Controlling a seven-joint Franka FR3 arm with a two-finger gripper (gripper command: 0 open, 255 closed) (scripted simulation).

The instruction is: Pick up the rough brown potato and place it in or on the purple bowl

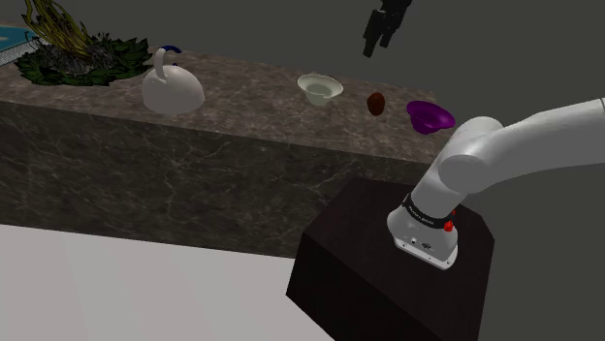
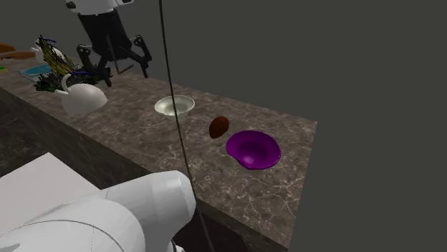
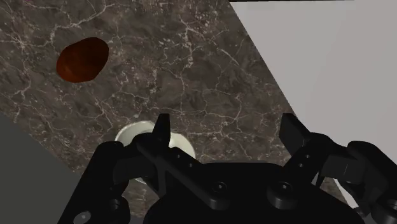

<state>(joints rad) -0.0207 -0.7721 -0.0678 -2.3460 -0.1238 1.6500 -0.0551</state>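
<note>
Plainly the reach is the step in hand. The gripper point(image 3: 227, 135) hangs high above the worktop point(image 1: 252, 107), its fingers wide apart and holding nothing. The brown potato point(image 1: 376, 104) lies toward the worktop's end nearest the stand point(image 1: 398, 271), between the white bowl point(image 1: 320, 89) and the purple bowl point(image 1: 429, 116), just beside the purple one with a small gap showing.

In the wrist view the hand sits over the white bowl with the potato off to one side. It should therefore shift sideways until the potato is midway between the fingers, and only then descend. Closing across the oval's narrower width, low around its middle, looks the safest way to stop it rolling out.

A bowl flanks the potato on either side, so the fingers are better lowered toward the worktop's long edges than toward either rim. The air above is open. The purple bowl sits close to the end corner, so the carry is short and needs only a lift clear of the rim. The white pot point(image 1: 172, 89) and plant point(image 1: 78, 48) at the opposite end are well apart.
</note>
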